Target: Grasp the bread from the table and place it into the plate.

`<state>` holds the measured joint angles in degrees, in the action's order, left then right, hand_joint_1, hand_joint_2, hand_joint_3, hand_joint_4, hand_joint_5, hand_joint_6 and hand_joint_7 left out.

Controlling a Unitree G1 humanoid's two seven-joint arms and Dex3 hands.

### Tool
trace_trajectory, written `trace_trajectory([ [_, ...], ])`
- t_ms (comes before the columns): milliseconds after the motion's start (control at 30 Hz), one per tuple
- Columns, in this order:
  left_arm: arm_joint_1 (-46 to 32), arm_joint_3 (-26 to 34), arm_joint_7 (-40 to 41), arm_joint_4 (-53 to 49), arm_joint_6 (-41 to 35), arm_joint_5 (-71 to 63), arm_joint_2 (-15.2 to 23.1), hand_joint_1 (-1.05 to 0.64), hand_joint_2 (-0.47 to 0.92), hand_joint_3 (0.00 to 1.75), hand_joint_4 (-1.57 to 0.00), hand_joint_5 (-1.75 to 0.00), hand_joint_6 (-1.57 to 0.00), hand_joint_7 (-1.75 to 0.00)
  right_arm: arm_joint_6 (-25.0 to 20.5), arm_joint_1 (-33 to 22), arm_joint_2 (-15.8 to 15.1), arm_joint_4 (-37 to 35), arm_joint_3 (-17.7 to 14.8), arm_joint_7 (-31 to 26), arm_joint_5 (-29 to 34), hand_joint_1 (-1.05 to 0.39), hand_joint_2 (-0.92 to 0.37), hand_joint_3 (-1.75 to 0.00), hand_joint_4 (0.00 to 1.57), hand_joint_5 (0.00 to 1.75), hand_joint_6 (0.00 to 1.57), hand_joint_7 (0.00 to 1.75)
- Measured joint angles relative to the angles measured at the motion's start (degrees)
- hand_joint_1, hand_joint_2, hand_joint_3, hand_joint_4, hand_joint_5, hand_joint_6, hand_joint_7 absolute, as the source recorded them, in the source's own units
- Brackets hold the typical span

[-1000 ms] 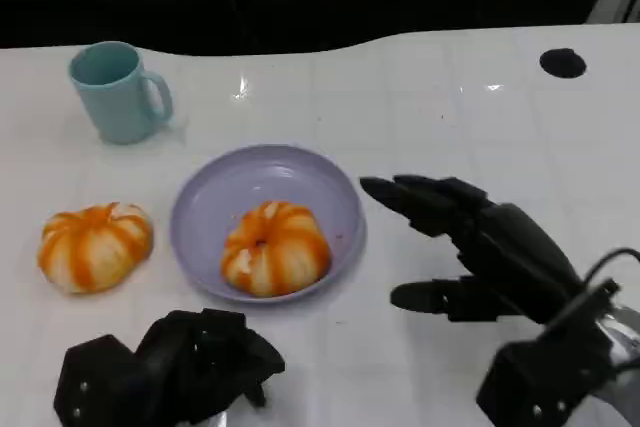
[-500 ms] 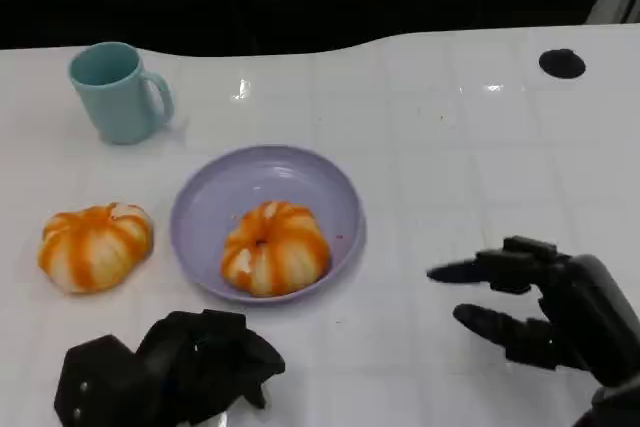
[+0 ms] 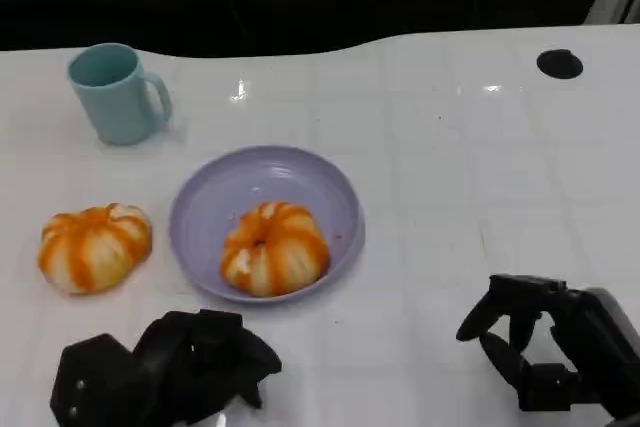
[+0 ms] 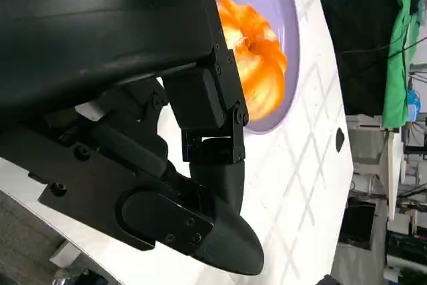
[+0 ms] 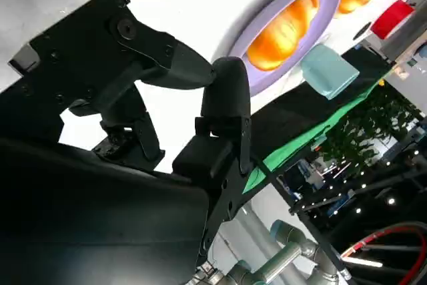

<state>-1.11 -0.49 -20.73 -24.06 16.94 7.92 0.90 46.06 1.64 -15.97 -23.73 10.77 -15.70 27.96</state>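
Curling inward on nothing, the fingers [image 3: 497, 319] of the right hand [image 3: 555, 352] hang over bare table [image 3: 470, 177] at the near right, well apart from everything; I judge it has no job left at the plate. The left hand [image 3: 165, 372] sits at the near edge, its fingers folded in with nothing in them, just short of the plate's rim. One bread [image 3: 274, 248] lies inside the lilac plate [image 3: 210, 202], toward its near side, so that placement looks done. A second bread [image 3: 95, 246] rests on the table just left of the plate, with a teal mug [image 3: 118, 93] farther back.
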Motion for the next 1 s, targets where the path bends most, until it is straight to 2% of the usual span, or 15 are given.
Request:
trace_trajectory([
  [533,0.11,0.71,-0.06,-0.31,0.10,0.11,0.50,-1.05,0.83,0.01,-0.89,-1.50,-1.37,-0.63,0.42,0.39,0.97,-3.43,-0.09,-3.40,2.22,-0.33,-0.47,-1.13,0.84,1.75,0.71,1.46],
  [1000,0.48,0.75,-0.07,-0.75,0.22,0.09,0.51,-1.04,0.84,0.01,-0.89,-1.49,-1.36,-0.65,1.20,1.45,0.97,-4.93,-0.06,-4.34,3.04,-0.33,-0.47,-1.13,0.85,1.75,0.73,1.46],
])
